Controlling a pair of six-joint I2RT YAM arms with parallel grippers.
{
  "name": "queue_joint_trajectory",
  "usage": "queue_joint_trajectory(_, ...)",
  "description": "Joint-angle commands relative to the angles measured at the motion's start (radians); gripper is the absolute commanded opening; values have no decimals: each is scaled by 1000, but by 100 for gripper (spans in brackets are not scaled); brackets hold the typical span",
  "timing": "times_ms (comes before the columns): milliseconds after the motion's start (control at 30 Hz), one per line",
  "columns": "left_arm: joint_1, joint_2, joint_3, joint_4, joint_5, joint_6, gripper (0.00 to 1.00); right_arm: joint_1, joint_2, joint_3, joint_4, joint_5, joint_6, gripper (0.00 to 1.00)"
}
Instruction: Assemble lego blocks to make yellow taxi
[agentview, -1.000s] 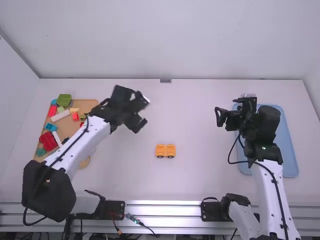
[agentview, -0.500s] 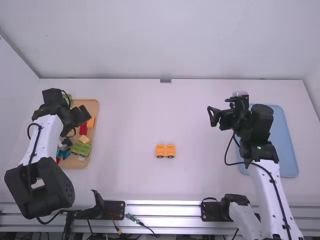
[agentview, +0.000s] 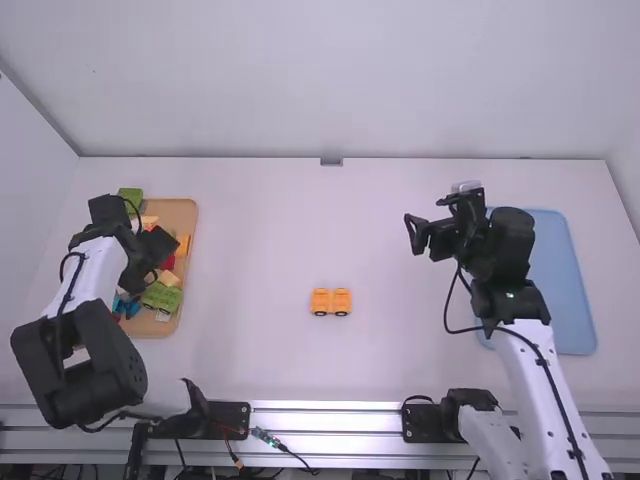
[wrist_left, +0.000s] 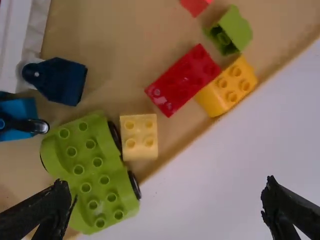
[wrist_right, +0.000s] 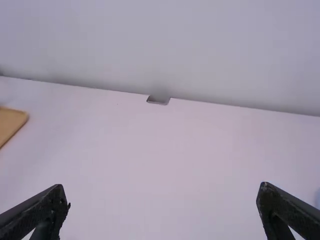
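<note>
orange-yellow car base (agentview: 331, 301) just sitting on the table (agentview: 260, 240), wheels showing. pale yellow block (wrist_left: 139, 136) and yellow block (wrist_left: 230, 88) studs up in the tray (agentview: 182, 212).

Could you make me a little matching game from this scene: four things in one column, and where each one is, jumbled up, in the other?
1. Orange wheeled piece
2. Green wheeled piece
3. Blue tray
4. Left hand

A. Open, over the brown tray
B. On the table, between the two trays
C. Lying in the brown tray
D. Toward the table's right side

Right pairs: 1-B, 2-C, 3-D, 4-A
</note>
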Motion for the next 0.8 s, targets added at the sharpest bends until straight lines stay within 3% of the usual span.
queue_joint_trajectory(0, -2, 58, 23, -25, -26, -9, 99, 12, 0, 37, 6, 6, 2, 99)
queue_joint_trajectory(233, -7, 203, 111, -50, -24, -7, 99, 35, 0, 37, 10, 7, 2, 99)
queue_joint_trajectory(500, -13, 206, 101, 39, 87, 32, 96, 32, 0, 37, 10, 6, 2, 99)
queue_joint_trajectory(767, -26, 206, 64, 84, 77, 17, 98, 36, 0, 37, 10, 6, 2, 99)
